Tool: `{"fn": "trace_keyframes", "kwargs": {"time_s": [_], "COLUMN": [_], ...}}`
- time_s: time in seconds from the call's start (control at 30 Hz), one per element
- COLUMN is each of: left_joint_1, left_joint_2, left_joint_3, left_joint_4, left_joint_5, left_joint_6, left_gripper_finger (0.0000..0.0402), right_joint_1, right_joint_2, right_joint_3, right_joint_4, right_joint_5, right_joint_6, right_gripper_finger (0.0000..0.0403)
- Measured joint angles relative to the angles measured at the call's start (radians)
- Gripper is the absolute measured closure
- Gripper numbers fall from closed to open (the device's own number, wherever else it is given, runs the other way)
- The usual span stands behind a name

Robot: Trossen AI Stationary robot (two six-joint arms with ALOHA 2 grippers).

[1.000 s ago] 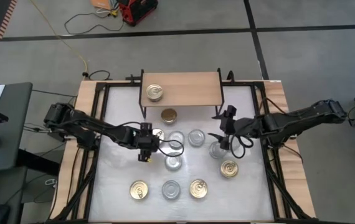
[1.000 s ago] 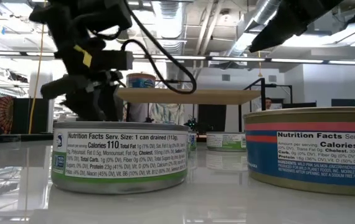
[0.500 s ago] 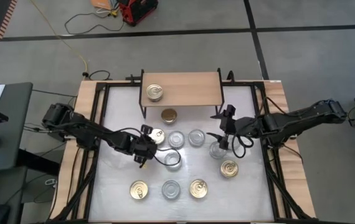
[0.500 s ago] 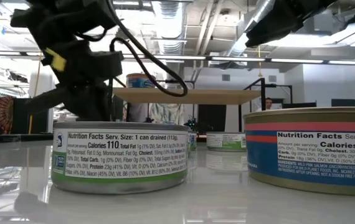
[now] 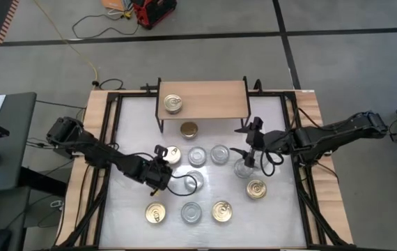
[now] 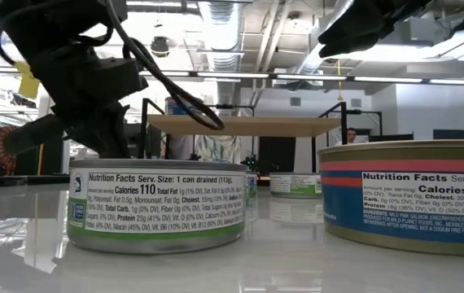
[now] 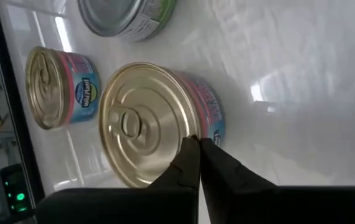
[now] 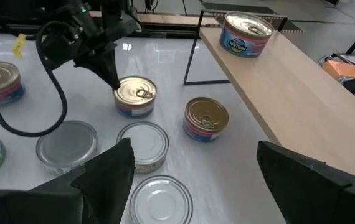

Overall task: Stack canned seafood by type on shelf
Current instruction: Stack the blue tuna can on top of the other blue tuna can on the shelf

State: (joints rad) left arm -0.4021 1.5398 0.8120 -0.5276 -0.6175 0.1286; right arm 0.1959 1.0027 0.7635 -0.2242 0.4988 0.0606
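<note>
Hands: left hand (image 7: 199,144) pinched shut, empty, beside ridged gold-lidded round tin (image 7: 146,121) | right hand (image 8: 193,168) spread wide, empty

11 cans (image 5: 219,154): approx 6 gold-top, 5 silver-top; 1 shelf (image 5: 212,97)
</note>
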Motion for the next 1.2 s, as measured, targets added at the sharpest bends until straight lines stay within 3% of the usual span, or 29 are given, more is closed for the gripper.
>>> {"fn": "trace_keyframes", "kwargs": {"time_s": [0.33, 0.6, 0.73, 1.03, 1.2], "left_joint_1": [-0.094, -0.161, -0.175, -0.181, -0.162], "left_joint_2": [0.008, 0.141, 0.164, 0.121, 0.004], "left_joint_3": [-0.001, 0.003, 0.001, 0.012, 0.066], "left_joint_4": [-0.009, 0.001, 0.009, 0.001, -0.058], "left_joint_5": [-0.069, -0.159, -0.091, -0.107, 0.053], "left_joint_6": [-0.032, -0.011, -0.039, -0.063, -0.143], "left_gripper_finger": [0.0401, 0.0401, 0.0401, 0.0401, 0.0401], "right_joint_1": [0.000, 0.000, 0.000, 0.000, -0.001], "right_joint_2": [0.000, 0.000, 0.000, 0.000, 0.000], "right_joint_3": [0.000, 0.000, 0.000, 0.000, 0.000], "right_joint_4": [0.003, 0.001, 0.002, 0.012, 0.014], "right_joint_5": [0.000, 0.000, 0.000, -0.001, -0.001], "right_joint_6": [0.045, 0.076, 0.082, 0.081, 0.081], "right_gripper_finger": [0.0042, 0.0042, 0.0042, 0.0042, 0.0042]}}
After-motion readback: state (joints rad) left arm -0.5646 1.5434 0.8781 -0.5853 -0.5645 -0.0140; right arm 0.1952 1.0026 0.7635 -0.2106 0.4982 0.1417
